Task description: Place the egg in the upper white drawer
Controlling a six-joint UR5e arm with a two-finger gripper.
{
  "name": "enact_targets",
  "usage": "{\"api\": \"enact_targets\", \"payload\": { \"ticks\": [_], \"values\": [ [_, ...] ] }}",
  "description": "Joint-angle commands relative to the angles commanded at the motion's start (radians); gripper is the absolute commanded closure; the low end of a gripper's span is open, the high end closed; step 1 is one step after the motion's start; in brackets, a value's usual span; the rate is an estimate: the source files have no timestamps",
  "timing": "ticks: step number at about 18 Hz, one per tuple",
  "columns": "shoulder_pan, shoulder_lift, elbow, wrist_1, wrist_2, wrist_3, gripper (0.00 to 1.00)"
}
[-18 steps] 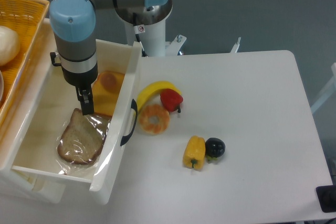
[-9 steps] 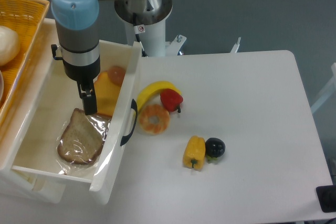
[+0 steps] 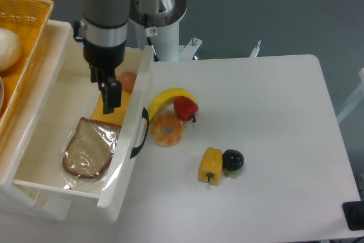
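Two peppers [image 3: 186, 108], one egg [image 3: 128, 81]

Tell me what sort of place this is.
Most likely a robotics lab bench set up for pick-and-place trials, not a kitchen. An arm on a pedestal reaches its gripper into the upper white drawer, and toy-like food such as a banana and yellow pepper lies scattered on a bare white table.

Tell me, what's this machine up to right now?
The arm's end effector hangs over the open white drawer and holds nothing that can be seen. The egg lies inside the drawer, beside a yellow block and a wrapped bread slice. A banana, doughnut and peppers sit out on the table.
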Motion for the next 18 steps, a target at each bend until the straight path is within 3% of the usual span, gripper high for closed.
{"api": "enact_targets", "payload": {
  "ticks": [6,9,13,18],
  "values": [
    [0.071,0.017,-0.005,0.002,0.001,-0.236,0.00],
    [0.071,-0.001,-0.003,0.040,0.032,-0.250,0.00],
    [0.074,-0.070,-0.003,0.067,0.098,-0.249,0.00],
    [0.069,-0.169,0.005,0.187,0.170,-0.250,0.00]
  ]
}}
